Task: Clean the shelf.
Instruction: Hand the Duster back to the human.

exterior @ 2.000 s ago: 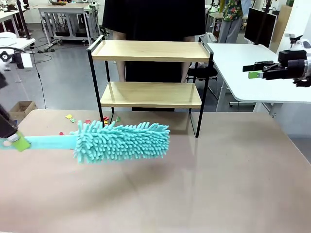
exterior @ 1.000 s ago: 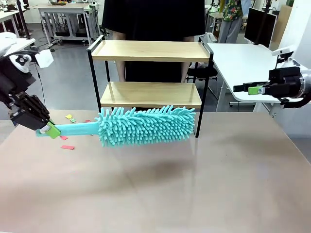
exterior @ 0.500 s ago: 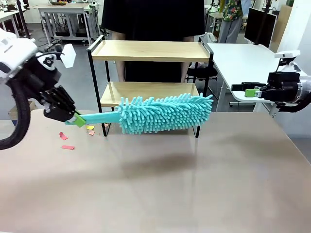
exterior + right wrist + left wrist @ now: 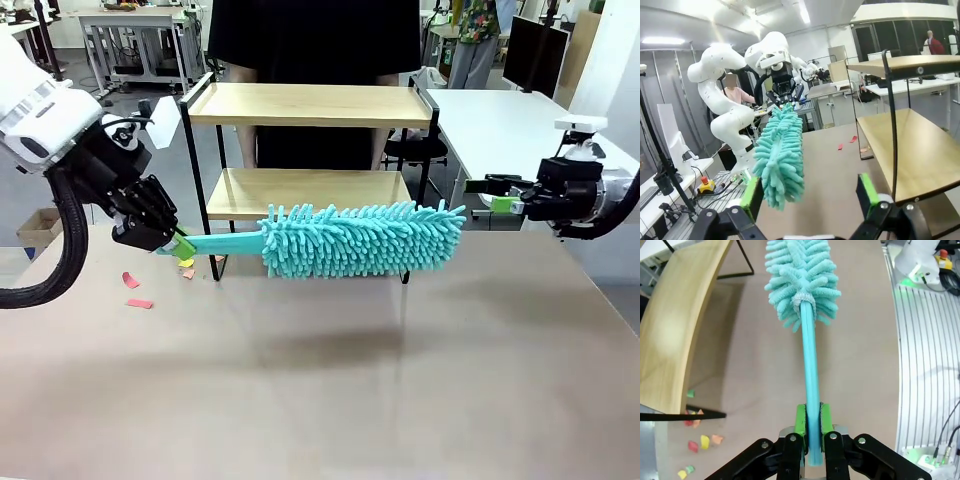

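The shelf (image 4: 310,105), two light wooden boards in a thin black frame, stands at the table's far side. My left gripper (image 4: 178,245) is shut on the handle of a teal fluffy duster (image 4: 362,239), whose head hangs level just in front of the lower board (image 4: 310,190). In the left wrist view the green pads (image 4: 800,421) clamp the duster handle (image 4: 810,385), and the shelf board (image 4: 675,325) lies to the left. My right gripper (image 4: 490,195) hovers open at the shelf's right side, and its wrist view shows the duster (image 4: 780,155) and the lower board (image 4: 915,150).
Small coloured scraps (image 4: 135,285) lie on the brown table (image 4: 330,390) left of the shelf's leg. A person in black (image 4: 315,40) stands behind the shelf. A white table (image 4: 500,130) stands at the back right.
My left arm has swung the duster up and to the right, from low on the left to level with the lower board. My right gripper has drifted left toward the shelf.
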